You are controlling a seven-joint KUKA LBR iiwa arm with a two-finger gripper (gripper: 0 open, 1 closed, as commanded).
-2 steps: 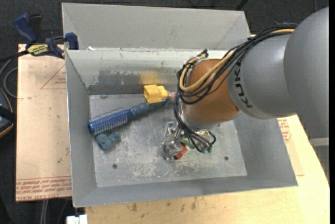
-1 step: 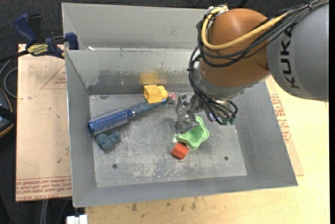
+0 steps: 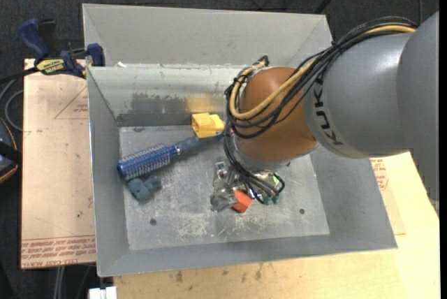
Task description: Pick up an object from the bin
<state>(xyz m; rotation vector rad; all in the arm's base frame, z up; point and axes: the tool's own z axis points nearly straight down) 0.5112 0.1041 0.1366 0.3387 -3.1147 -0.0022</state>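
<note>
My gripper is low in the bin's middle, its metal fingers down at the floor under the orange wrist cover. A small orange-red block lies right beside the fingertips, touching or nearly touching them. A small green piece peeks out just right of it. A yellow block lies up by the back wall, left of the arm. A blue brush with a bristled head lies to the left, and a grey-blue chunk sits below it.
The arm and its orange cover with cables hang over the bin's right half and hide what lies beneath. The bin's sloped walls close in on all sides. Bare floor shows at the front left.
</note>
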